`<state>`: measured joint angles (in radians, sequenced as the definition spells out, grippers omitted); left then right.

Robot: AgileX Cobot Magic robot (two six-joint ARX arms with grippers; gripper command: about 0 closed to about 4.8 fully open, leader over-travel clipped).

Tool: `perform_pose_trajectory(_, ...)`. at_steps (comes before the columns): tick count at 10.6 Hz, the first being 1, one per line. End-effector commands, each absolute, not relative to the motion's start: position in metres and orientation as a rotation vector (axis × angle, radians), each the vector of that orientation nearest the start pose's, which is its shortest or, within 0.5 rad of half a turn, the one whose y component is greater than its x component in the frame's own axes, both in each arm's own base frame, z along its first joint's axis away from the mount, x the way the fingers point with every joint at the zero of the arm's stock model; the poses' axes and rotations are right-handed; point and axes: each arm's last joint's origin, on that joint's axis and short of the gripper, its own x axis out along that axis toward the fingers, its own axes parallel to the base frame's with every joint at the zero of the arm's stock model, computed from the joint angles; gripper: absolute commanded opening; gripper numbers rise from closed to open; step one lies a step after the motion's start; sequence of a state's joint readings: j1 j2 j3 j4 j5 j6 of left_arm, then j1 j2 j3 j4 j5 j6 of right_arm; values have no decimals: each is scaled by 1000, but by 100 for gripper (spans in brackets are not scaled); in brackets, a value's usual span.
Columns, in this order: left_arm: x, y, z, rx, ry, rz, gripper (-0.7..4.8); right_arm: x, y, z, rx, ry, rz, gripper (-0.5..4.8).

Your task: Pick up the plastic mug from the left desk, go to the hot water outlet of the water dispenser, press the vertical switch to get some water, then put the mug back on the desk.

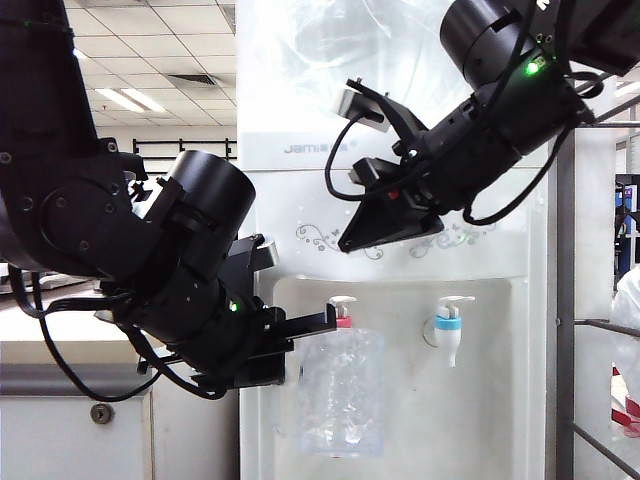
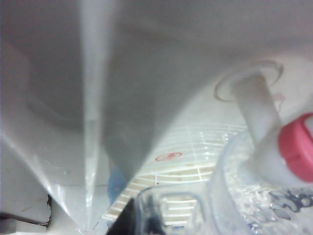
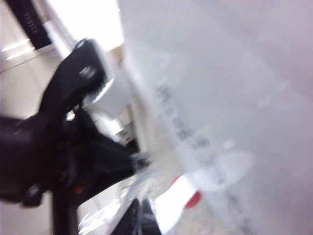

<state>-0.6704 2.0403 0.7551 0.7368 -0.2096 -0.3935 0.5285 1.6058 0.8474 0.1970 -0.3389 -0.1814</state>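
I see the plastic mug (image 1: 342,392) hanging in the water dispenser (image 1: 400,300) recess, right under the hot water outlet (image 1: 343,320), its vertical switch (image 1: 342,300) above. My left gripper (image 1: 318,322) is clamped on the mug's handle side. My right gripper (image 1: 392,232), jaws together and holding nothing, hovers above both taps against the dispenser's front panel.
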Motion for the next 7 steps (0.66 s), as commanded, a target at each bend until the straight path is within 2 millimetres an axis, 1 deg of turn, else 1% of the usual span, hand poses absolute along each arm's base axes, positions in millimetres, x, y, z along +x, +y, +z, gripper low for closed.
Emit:
perform_pose_trajectory(1,279,-214,78,-170,526,-361,-7,283,177,186,-221,503,890,-2)
perform_pose_trajectory(4,280,-215,79,-177,512,-364,-7,287,179,173,-223,529,891,-2)
perform_pose_trajectory(7,280,-215,79,-177,513,-365,-7,288,180,169,-224,529,889,-2)
